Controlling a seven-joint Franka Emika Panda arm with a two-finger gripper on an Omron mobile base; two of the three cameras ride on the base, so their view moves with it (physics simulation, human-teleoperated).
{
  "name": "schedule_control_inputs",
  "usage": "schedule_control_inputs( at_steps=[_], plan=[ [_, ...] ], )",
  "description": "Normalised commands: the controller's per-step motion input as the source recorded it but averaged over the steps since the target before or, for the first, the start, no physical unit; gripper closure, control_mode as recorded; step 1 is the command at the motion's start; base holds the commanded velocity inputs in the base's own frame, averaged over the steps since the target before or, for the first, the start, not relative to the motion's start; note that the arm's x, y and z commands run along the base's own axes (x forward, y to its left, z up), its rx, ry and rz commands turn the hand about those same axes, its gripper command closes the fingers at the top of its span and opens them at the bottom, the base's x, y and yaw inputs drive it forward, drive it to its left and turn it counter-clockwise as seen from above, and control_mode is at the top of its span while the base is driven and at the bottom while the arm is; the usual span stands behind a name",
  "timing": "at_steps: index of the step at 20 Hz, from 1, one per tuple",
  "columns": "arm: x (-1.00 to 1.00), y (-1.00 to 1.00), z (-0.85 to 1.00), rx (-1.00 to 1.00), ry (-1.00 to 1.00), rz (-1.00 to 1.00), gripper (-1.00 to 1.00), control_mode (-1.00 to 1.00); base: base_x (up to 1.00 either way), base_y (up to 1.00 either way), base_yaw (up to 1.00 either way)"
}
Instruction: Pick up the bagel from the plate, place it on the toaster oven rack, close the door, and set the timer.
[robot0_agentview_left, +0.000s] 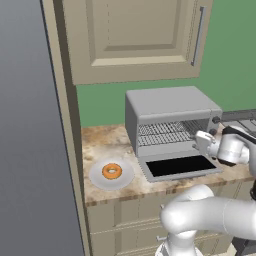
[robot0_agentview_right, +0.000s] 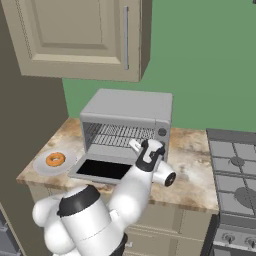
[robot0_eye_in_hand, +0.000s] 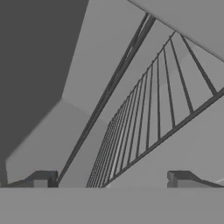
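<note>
The orange-brown bagel lies in the middle of the pale round plate on the counter, left of the toaster oven. The oven's door hangs open, folded down flat with its dark glass facing up. Inside, the silver wire toaster oven rack spans the cavity and carries nothing. My gripper hovers at the right side of the oven mouth, above the door, pointing into the cavity. Its fingers stand wide open with nothing between them.
A beige wall cabinet hangs above the oven. A tall grey panel closes off the left side. A stove top lies to the right of the marbled counter. A round knob sits on the oven's right front.
</note>
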Motion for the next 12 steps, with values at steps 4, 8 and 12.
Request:
schedule_control_inputs(
  at_steps=[4, 8, 12],
  plan=[
    [0.03, 0.0, -0.2, 0.0, 0.0, -0.01, -1.0, -1.0, 0.0, 0.0, 0.0],
    [0.0, 0.0, -0.22, 0.0, -0.04, 0.0, -1.0, -1.0, 0.0, 0.0, 0.0],
    [0.0, 0.0, -0.22, -0.02, -0.08, 0.0, -1.0, -1.0, 0.0, 0.0, 0.0]
  ],
)
